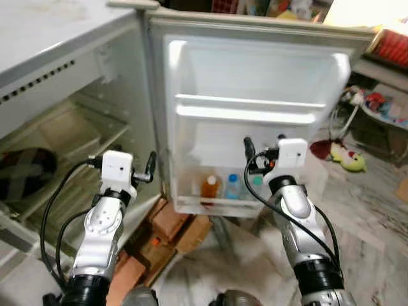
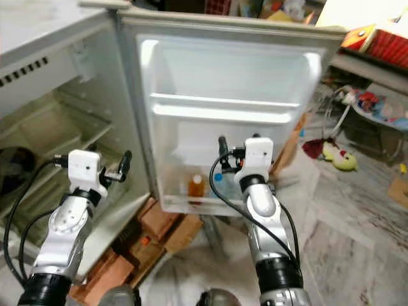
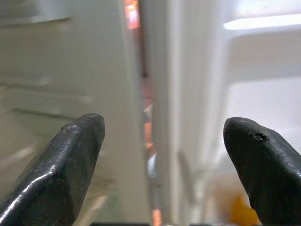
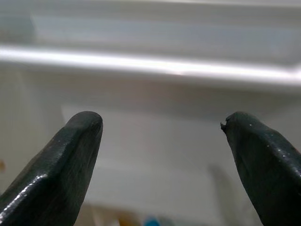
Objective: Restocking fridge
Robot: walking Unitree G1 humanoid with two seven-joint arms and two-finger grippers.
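While the fridge door [image 1: 255,83] stands open, both grippers, left [image 1: 152,167] and right [image 1: 262,148], hover spread wide and empty. An orange bottle [image 1: 210,187] and a blue-capped bottle [image 1: 233,186] stand in the door's bottom shelf [image 1: 217,205]; likely light, smooth and slippery, best gripped mid-body.

head stereo downward, wrist cameras facing fridge door [image 1: 255,115]
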